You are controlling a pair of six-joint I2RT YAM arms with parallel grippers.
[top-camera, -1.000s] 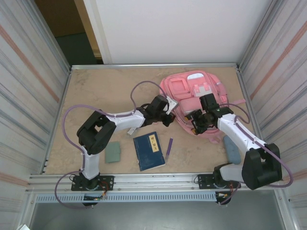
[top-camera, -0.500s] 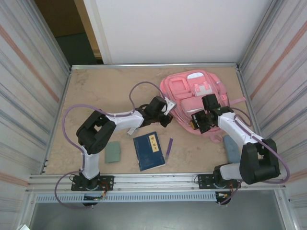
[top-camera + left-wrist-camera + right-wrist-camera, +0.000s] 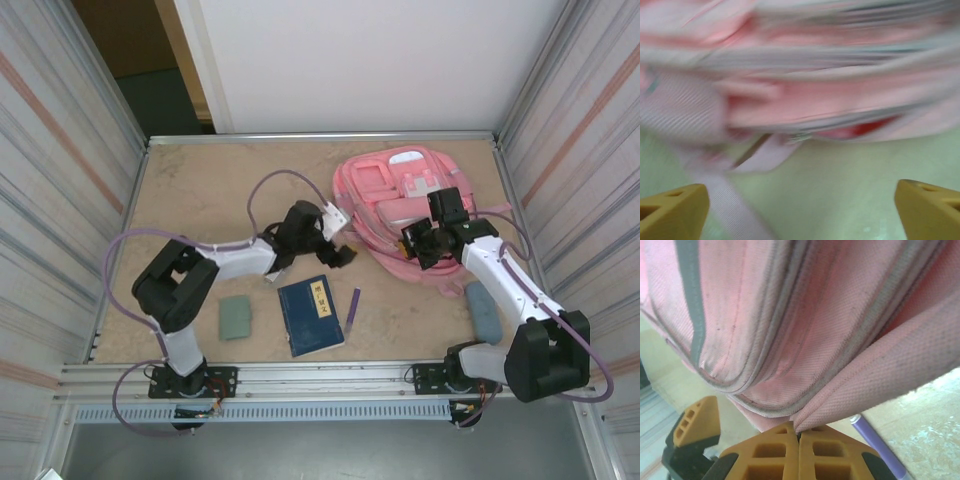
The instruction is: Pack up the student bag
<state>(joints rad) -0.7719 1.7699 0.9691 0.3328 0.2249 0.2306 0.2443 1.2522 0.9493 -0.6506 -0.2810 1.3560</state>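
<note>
My left gripper (image 3: 340,256) has just let go. Its yellow fingers (image 3: 672,210) now stand spread wide and empty, backed off to eight o'clock of the large pink fabric backpack (image 3: 395,200). My right gripper (image 3: 799,436) has pressed together on a fold of the bag's pink fabric at its lower edge. The backpack lies on the tan table (image 3: 200,190), toward two o'clock from the centre. A dark blue hardcover book (image 3: 312,313) and a thin purple pen (image 3: 353,305) wait unpacked at six o'clock. I judge the right side now holds the bag while the left is free to fetch an item.
</note>
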